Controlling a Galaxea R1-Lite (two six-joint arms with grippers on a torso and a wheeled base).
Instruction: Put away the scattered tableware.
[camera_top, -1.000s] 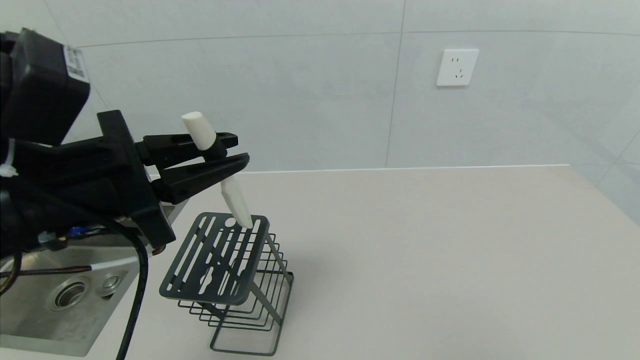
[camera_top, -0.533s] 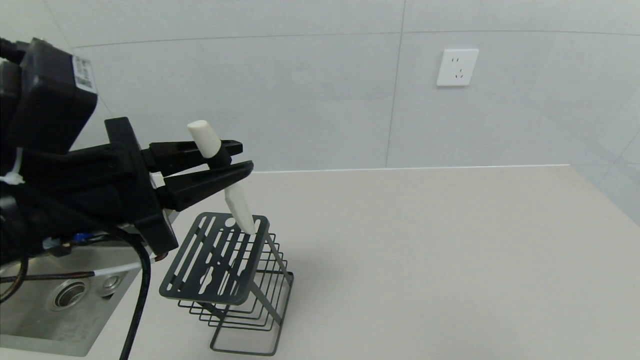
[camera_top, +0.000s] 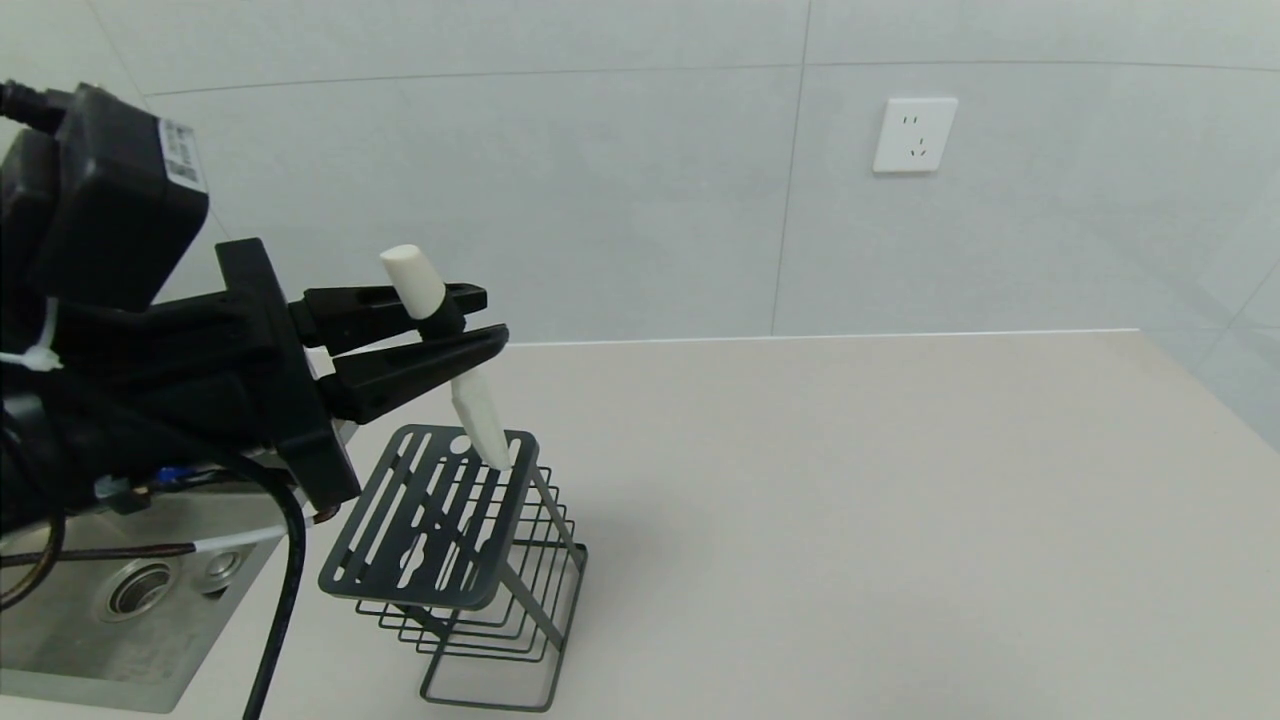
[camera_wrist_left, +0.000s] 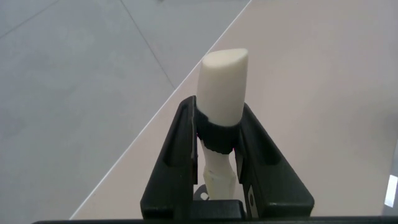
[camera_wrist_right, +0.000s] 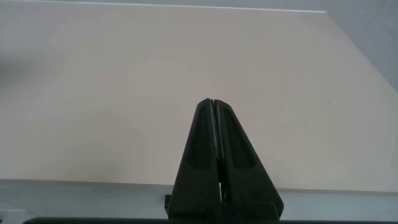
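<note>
My left gripper (camera_top: 455, 322) is shut on a white knife (camera_top: 478, 410), clamped at the black band between handle and blade. The cream handle (camera_top: 412, 278) sticks up above the fingers; the white blade points down, its tip at a slot in the far corner of the dark metal rack (camera_top: 430, 515). In the left wrist view the knife handle (camera_wrist_left: 222, 87) stands between the two black fingers (camera_wrist_left: 177, 152). My right gripper (camera_wrist_right: 215, 109) is shut with nothing in it, hanging over the bare beige counter (camera_wrist_right: 124, 93).
A steel sink (camera_top: 120, 600) lies at the left beside the rack. The beige counter (camera_top: 850, 500) stretches right of the rack. A white wall socket (camera_top: 914, 134) is on the tiled wall behind.
The left gripper with the knife has shifted slightly right and down, bringing the blade tip lower into the rack's top plate. The right gripper has not visibly moved.
</note>
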